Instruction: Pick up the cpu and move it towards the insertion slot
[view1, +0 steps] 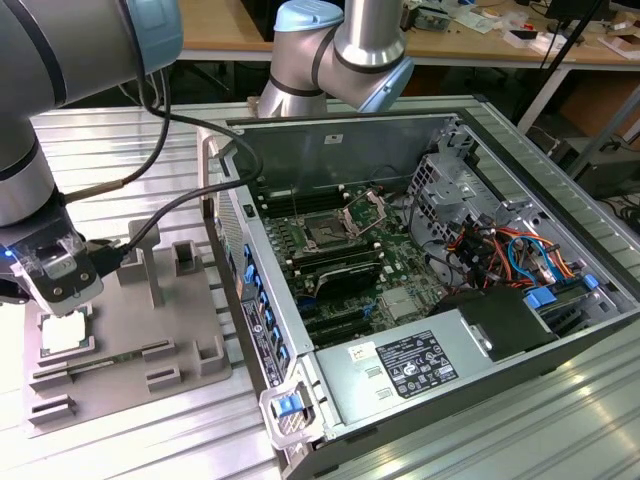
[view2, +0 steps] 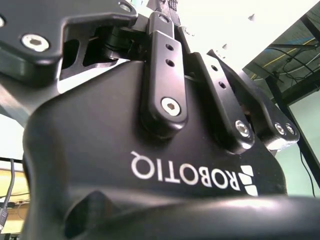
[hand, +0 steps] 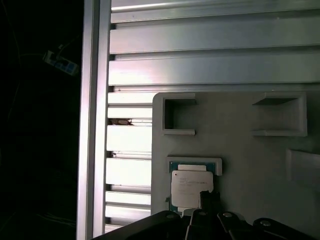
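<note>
Grey fixture (view1: 120, 318) holding cpu (hand: 191, 187), pincer (hand: 209, 201) above

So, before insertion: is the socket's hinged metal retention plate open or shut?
Open: the silver retention plate stands tilted up beside the square motherboard socket, whose dark centre lies exposed.

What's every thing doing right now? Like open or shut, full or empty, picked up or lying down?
cpu, lying flat in its pocket on the grey fixture, not lifted.
insertion slot, empty, with its metal plate swung open.
computer case, lying on its side, open on top.
gripper, low over the cpu.
</note>
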